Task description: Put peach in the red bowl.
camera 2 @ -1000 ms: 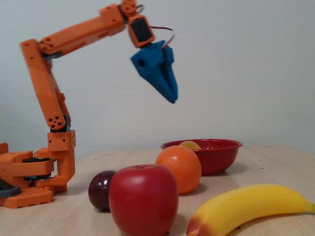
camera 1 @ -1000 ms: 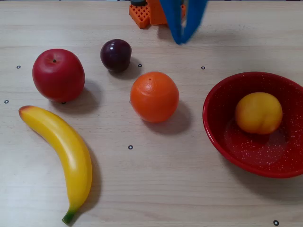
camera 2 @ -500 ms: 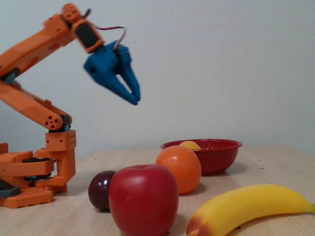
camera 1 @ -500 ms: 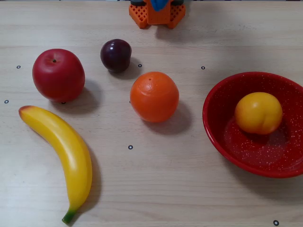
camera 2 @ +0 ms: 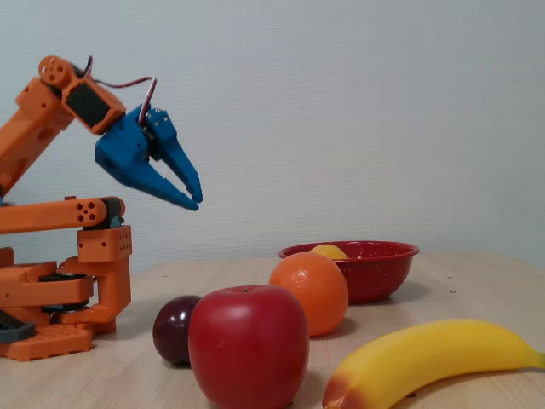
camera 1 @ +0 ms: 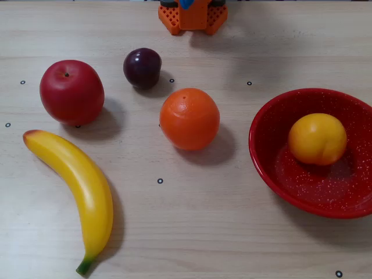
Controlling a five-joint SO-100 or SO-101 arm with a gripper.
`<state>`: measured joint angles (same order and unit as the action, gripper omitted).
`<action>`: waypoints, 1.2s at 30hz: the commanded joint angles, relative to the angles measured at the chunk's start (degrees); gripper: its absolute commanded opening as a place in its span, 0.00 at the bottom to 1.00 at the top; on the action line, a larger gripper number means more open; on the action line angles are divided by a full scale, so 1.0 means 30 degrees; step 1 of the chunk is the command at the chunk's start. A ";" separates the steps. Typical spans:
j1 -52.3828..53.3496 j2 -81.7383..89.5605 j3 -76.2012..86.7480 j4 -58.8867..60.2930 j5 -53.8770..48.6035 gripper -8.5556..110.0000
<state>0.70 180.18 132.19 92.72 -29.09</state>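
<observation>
One peach [camera 1: 317,139] is sitting inside the red bowl [camera 1: 273,163] at the table's right.
Far left, the blue gripper [camera 2: 194,199] is hanging high above the table, jaws slightly parted, gripping nothing.

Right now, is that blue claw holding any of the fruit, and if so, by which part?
Nothing. The gripper hangs empty in the air, jaws slightly apart. The peach already lies in the red bowl.

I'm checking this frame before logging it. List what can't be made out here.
- Peach: in the side fixed view, only its top shows above the red bowl wall.
- Gripper: out of the top-down fixed view.
- Red bowl: cut by that view's right edge.
</observation>
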 commanded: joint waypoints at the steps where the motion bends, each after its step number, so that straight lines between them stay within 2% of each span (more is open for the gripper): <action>1: 0.0381 0.0967 0.0205 0.0469 0.0352 0.07; 6: 0.0352 0.2959 0.2549 -0.0264 0.0381 0.07; 14: 0.0293 0.3516 0.6914 -0.6621 0.1055 0.07; 19: 0.0264 0.3516 1.0664 -1.1191 0.2900 0.07; 31: -0.0117 0.3516 1.5352 -1.3770 0.8115 0.07; 36: -0.0205 0.3545 1.6787 -1.4443 0.9023 0.07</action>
<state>0.70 189.67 180.18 51.59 -3.25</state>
